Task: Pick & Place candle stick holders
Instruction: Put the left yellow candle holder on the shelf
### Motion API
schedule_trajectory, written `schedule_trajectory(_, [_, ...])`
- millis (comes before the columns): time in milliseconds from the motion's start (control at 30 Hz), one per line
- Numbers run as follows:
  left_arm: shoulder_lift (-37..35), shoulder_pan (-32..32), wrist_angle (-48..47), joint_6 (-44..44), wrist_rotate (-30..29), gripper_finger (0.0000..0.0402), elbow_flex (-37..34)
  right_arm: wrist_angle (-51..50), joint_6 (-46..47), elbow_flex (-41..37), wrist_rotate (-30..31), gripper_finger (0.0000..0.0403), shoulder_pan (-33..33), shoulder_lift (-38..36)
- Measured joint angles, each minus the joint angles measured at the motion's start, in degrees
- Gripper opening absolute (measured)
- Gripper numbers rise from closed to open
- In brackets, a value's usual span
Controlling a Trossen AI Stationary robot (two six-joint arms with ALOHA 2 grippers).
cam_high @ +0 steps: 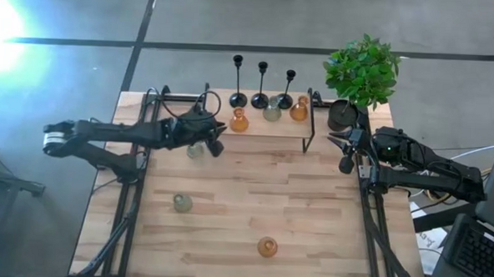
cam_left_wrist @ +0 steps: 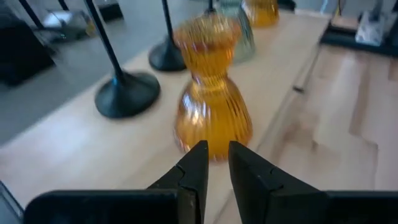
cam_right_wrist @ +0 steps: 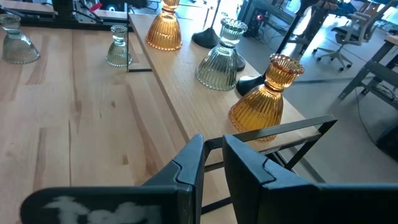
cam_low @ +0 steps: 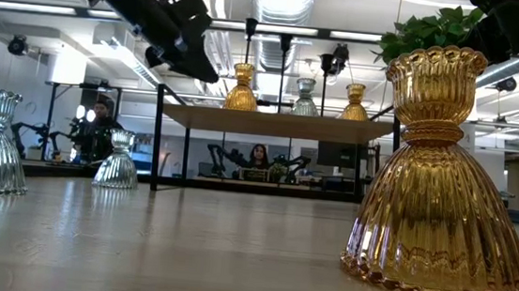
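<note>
High view: we see a pale butcher-block bench (cam_high: 252, 205) with a raised wooden shelf (cam_high: 256, 122) along its far edge. On that shelf stand three slim black candlesticks with domed bases (cam_high: 260, 96), and in front of them a ribbed amber glass holder (cam_high: 239, 120), a ribbed pale green glass holder (cam_high: 271, 112) and a second amber glass holder (cam_high: 299, 109). The row looks like the collecting place, which would explain why the pieces are lined up there.

Three glass holders remain down on the bench: a pale one (cam_high: 195, 150) just beside the shelf's left leg, a pale green one (cam_high: 182, 203) nearer the middle, and an amber one (cam_high: 266, 246) near the front edge. We judge these are left to move.

Our left hand (cam_left_wrist: 214, 163) hovers at the shelf's left end, close to the first amber holder; its fingers are nearly together with only a thin gap, gripping nothing. That fits a hand free of the amber holder on the shelf, and that amber holder seems the nearest one.

Our right hand (cam_right_wrist: 211, 163) waits at the bench's right side, near the leafy green plant in a black pot (cam_high: 360, 77), fingers close together with a narrow gap and empty, kept clear of the working area.
</note>
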Motion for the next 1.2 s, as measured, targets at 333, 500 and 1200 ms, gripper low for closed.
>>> schedule_trajectory(333, [5.6,0.0,11.2,1.9,-0.2,0.0067,-0.6,0.0,0.0,0.0,0.0,0.0052,0.0,0.0])
schedule_trajectory(500, [7.2,0.0,11.9,2.4,-0.2,0.0067,0.7,0.0,0.0,0.0,0.0,0.0052,0.0,0.0])
schedule_trajectory(1200, [15.2,0.4,15.8,5.9,-1.6,0.0067,5.7,0.0,0.0,0.0,0.0,0.0052,0.0,0.0])
